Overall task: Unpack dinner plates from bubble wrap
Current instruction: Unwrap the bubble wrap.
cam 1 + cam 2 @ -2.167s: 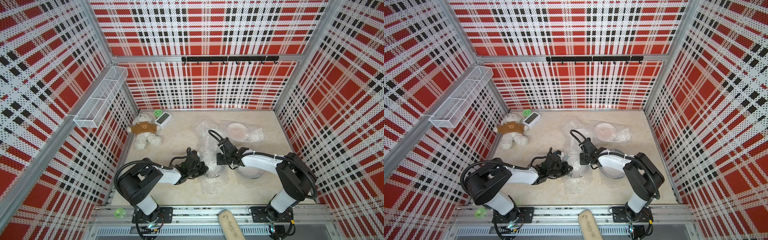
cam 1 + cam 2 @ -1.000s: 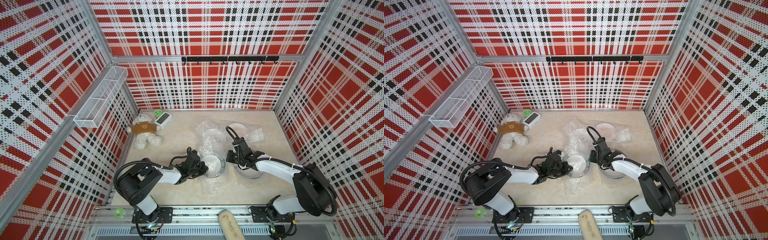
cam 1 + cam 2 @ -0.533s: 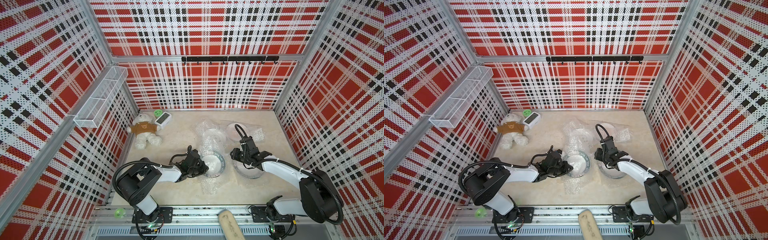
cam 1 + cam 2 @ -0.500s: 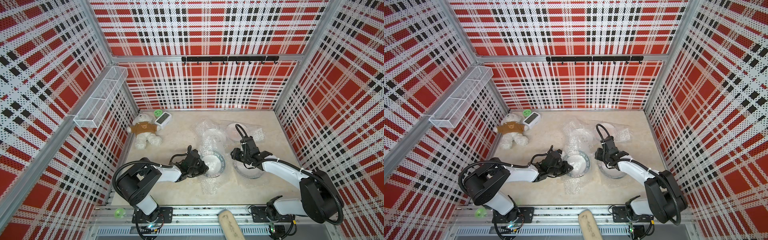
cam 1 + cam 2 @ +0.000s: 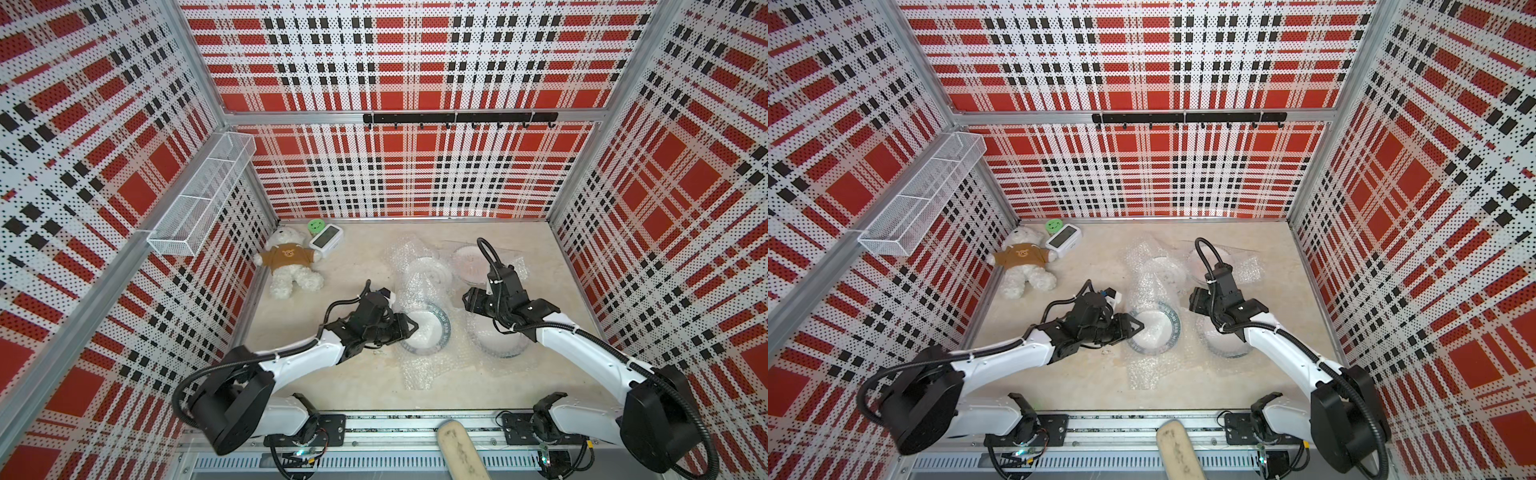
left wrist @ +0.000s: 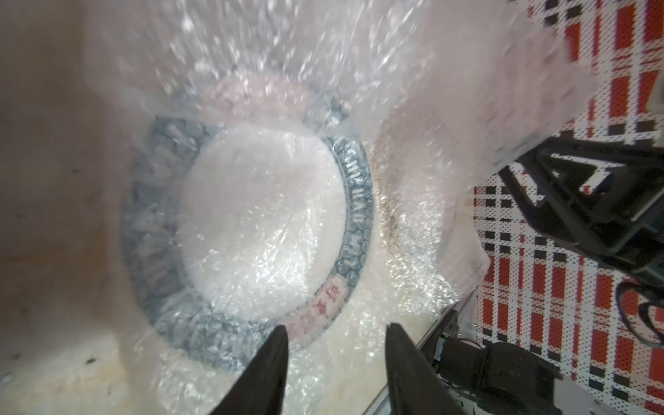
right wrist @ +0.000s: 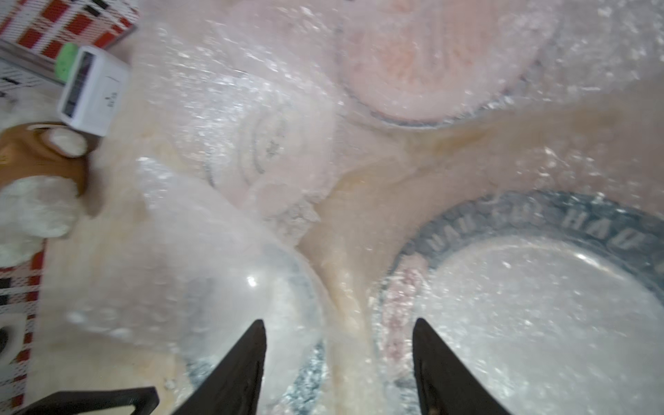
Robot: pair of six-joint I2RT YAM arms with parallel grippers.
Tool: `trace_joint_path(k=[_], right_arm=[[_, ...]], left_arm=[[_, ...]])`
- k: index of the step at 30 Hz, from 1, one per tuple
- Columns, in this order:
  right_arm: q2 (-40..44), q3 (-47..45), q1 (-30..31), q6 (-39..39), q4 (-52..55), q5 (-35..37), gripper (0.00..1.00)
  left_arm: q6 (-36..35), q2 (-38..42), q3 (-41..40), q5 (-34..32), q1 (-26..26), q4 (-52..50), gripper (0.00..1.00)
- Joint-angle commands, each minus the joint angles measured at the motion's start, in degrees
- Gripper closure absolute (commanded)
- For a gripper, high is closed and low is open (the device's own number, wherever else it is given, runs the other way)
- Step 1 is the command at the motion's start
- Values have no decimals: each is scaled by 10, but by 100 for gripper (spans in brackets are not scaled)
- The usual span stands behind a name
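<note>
The table (image 5: 353, 382) carries crumpled bubble wrap (image 5: 417, 368), spread from its middle toward the back right corner. Four plates lie in it: a dark-banded plate (image 5: 424, 332) at the middle, a second banded plate (image 5: 496, 345) just right of it, and an emblem plate (image 5: 428, 271) and a pinkish plate (image 5: 471, 264) behind them. The left gripper (image 6: 337, 330) is partly spread and empty at the first plate's rim. The right gripper (image 7: 337, 323) is spread wider and holds nothing, over the gap between the banded plates.

Robot test cell
Red plaid perforated panels (image 5: 415, 62) on aluminium framing (image 5: 291, 118) enclose a beige counter (image 5: 361, 257); a left arm (image 5: 299, 361) and right arm (image 5: 582, 345) mount on its front rail (image 5: 395, 428).
</note>
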State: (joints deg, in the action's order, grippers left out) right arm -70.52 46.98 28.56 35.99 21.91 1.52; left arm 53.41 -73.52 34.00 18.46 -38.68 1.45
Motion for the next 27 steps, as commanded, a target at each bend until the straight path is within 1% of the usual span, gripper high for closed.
trace_joint_path(k=[1, 3, 5, 7, 9, 11, 13, 15, 19, 22, 24, 25, 27], right_arm=[[2, 54, 42, -39, 4, 5, 26], [-14, 63, 49, -38, -11, -28, 20], [-27, 52, 50, -28, -45, -60, 14], [-41, 37, 49, -21, -81, -91, 8], [-52, 22, 52, -10, -120, -127, 3], [-64, 11, 58, -2, -148, -155, 0], [-76, 3, 67, -1, -165, -175, 0], [-84, -6, 73, 0, -177, -191, 0], [-96, -29, 75, 6, -178, -194, 0], [-98, -34, 74, 3, -161, -166, 0], [-99, -25, 74, 5, -117, -117, 0], [-96, -19, 74, 10, -87, -82, 0], [-84, -12, 75, 4, -56, -40, 0]], left_arm=[[-6, 57, -23, 11, 47, -65, 36], [-22, 74, -35, 15, 78, -89, 21], [-33, 69, -48, 36, 107, -84, 11], [-36, 45, -57, 62, 130, -67, 9], [-35, 18, -63, 80, 135, -38, 9], [-35, -10, -62, 87, 127, -9, 12], [-38, -40, -56, 87, 119, 11, 14], [-39, -72, -47, 88, 116, 22, 18], [-35, -132, -28, 95, 104, 49, 27], [-37, -163, -16, 92, 95, 58, 33], [-34, -178, -13, 92, 94, 63, 38], [-31, -181, -14, 92, 94, 68, 39], [-28, -186, -14, 88, 94, 72, 41]])
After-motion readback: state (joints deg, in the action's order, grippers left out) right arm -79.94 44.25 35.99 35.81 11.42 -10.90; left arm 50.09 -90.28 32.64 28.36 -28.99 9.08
